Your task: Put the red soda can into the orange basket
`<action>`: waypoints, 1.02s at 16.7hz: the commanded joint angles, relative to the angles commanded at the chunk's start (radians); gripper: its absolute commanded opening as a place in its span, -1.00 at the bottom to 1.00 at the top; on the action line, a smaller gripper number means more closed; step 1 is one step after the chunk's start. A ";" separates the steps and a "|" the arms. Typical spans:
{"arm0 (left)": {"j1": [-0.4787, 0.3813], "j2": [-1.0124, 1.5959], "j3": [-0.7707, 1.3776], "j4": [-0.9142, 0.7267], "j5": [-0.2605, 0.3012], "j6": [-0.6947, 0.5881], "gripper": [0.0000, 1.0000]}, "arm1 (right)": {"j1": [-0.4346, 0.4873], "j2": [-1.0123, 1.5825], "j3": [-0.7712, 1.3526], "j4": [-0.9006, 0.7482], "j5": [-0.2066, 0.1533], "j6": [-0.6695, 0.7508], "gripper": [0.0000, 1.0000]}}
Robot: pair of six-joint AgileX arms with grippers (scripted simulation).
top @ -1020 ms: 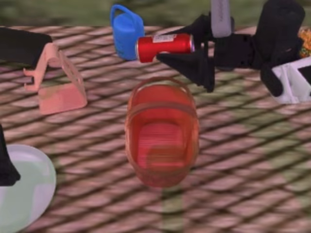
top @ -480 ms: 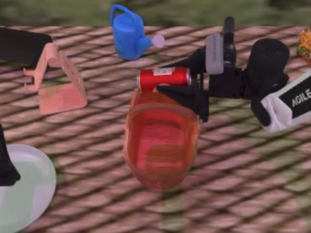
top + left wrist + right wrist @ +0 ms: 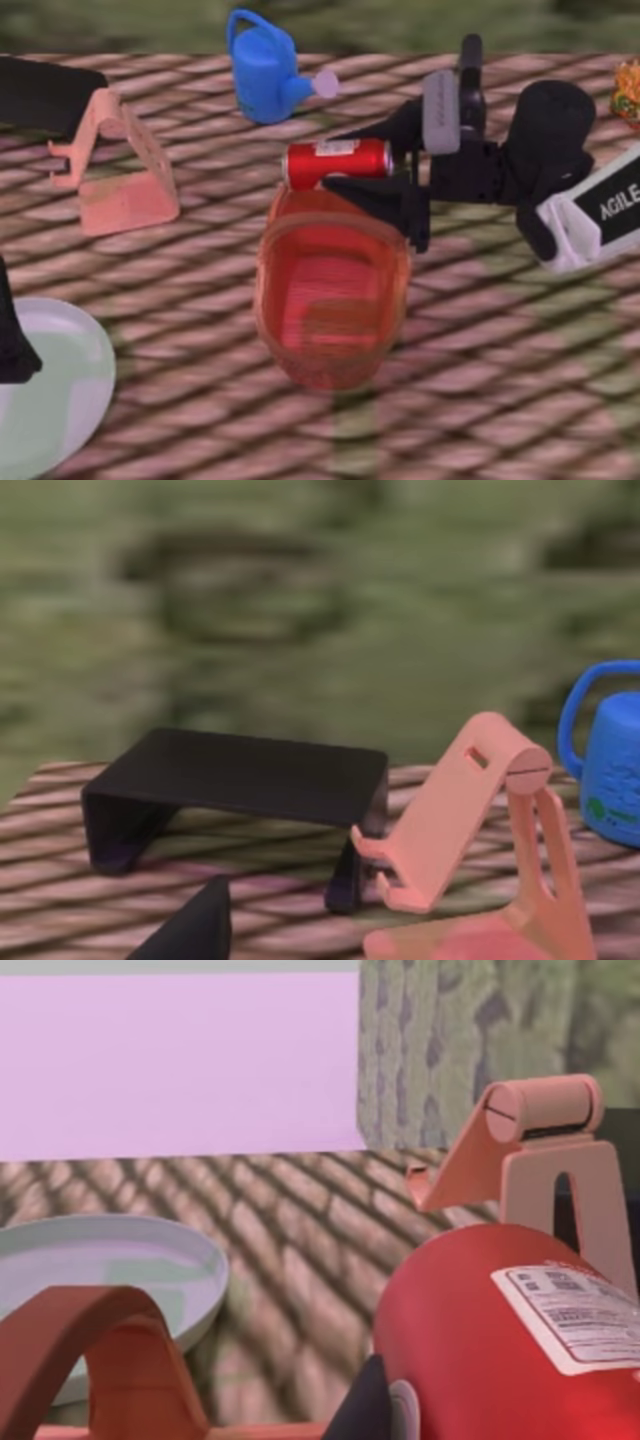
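Note:
The red soda can lies sideways in the air, held by my right gripper, which is shut on it. It hangs above the far rim of the orange basket, which stands at the table's middle. In the right wrist view the red soda can fills the near corner, with the orange basket's arched handle beside it. My left gripper stays parked at the left edge, over the pale plate; only one dark fingertip shows in its wrist view.
A blue watering can stands at the back. A pale pink angular stand and a black low stand sit at the back left. A pale green plate lies at the front left.
My right gripper carried the can from beside the watering can toward the front, to above the basket's far rim. It has held still over the last half second.

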 joint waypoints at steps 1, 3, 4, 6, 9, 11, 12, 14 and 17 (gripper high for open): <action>0.000 0.000 0.000 0.000 0.000 0.000 1.00 | 0.000 0.000 0.000 0.000 0.000 0.000 0.06; 0.000 0.000 0.000 0.000 0.000 0.000 1.00 | 0.000 0.000 0.000 0.000 0.000 0.000 0.36; 0.000 0.000 0.000 0.000 0.000 0.000 1.00 | 0.000 0.000 0.000 0.000 0.000 0.000 0.51; 0.000 0.000 0.000 0.000 0.000 0.000 1.00 | 0.000 0.000 0.000 0.000 0.000 0.000 0.81; 0.000 0.000 0.000 0.000 0.000 0.000 1.00 | 0.000 0.000 0.000 0.000 0.000 0.000 1.00; 0.000 0.000 0.000 0.000 0.000 0.000 1.00 | 0.000 0.000 0.000 0.000 0.000 0.000 1.00; 0.000 0.000 0.000 0.000 0.000 0.000 1.00 | 0.000 0.000 0.000 0.000 0.000 0.000 1.00; 0.000 0.000 0.000 0.000 0.000 0.000 1.00 | 0.000 0.000 0.000 0.000 0.000 0.000 1.00; 0.000 0.000 0.000 0.000 0.000 0.000 1.00 | -0.004 -0.001 0.001 0.000 0.000 0.000 1.00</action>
